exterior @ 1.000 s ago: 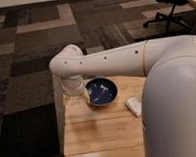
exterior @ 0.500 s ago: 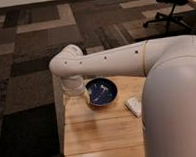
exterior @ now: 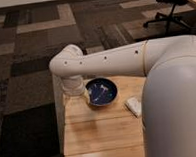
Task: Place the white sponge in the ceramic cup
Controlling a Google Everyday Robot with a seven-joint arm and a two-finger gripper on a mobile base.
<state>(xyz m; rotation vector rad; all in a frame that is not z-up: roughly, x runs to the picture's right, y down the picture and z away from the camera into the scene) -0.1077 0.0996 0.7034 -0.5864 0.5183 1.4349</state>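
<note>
The white sponge (exterior: 134, 106) lies flat on the wooden table (exterior: 102, 135), right of the dark blue bowl and close to my white body. My arm reaches left across the table's far edge and bends down at the elbow. My gripper (exterior: 75, 93) hangs at the table's far left corner, just left of the bowl. The sponge is well to the right of the gripper, on the far side of the bowl. The ceramic cup does not show; the end of my arm covers that corner.
A dark blue bowl (exterior: 101, 91) with pale marks inside stands at the back middle of the table. My large white body (exterior: 176, 113) fills the right side. Patterned carpet surrounds the table, and an office chair (exterior: 168, 3) stands far right.
</note>
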